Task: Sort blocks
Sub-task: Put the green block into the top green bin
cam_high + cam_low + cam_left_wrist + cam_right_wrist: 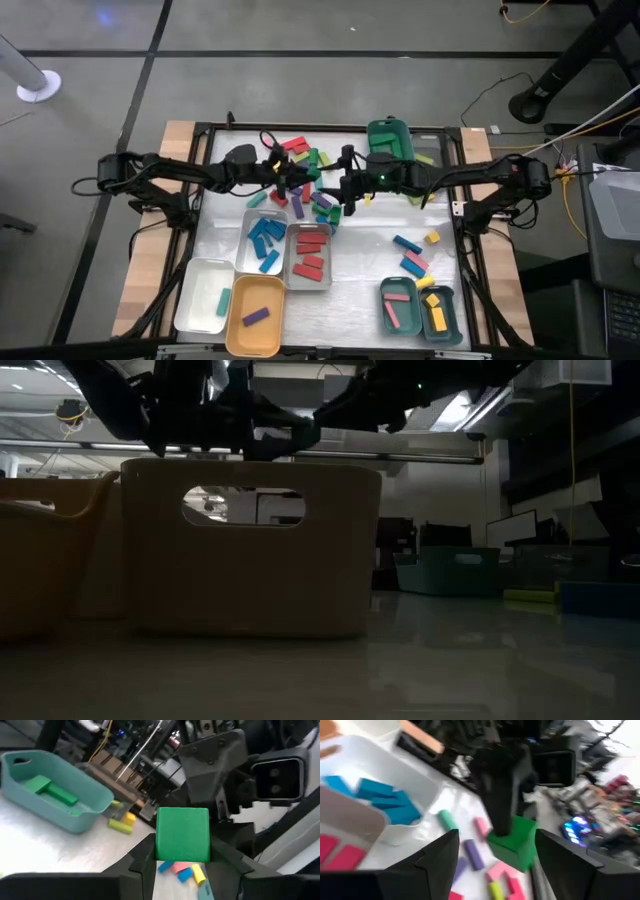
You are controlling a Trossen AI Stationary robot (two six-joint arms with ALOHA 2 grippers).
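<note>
My left gripper (184, 856) (290, 183) is shut on a green block (183, 833), held in the air over the pile of loose blocks (305, 175) at the table's far middle. My right gripper (497, 840) (343, 190) faces it from the right, open wide. In the right wrist view the green block (515, 842) shows between and just beyond its two fingers; I cannot tell whether they touch it. Sorted blocks lie in trays along the near edge. My left gripper pinches the green block by two opposite sides (162, 851) between its two fingers, coming at it level from the table's left. The block's square end (183, 827) faces back toward the wrist. It is lifted clear of the table.
A teal tray (390, 138) with green blocks stands at the far edge. Grey trays with blue (262, 240) and red (310, 255) blocks, a white tray (205, 295), an orange tray (255, 318) and two teal trays (420, 310) stand near. Loose blocks (410, 255) lie right of centre.
</note>
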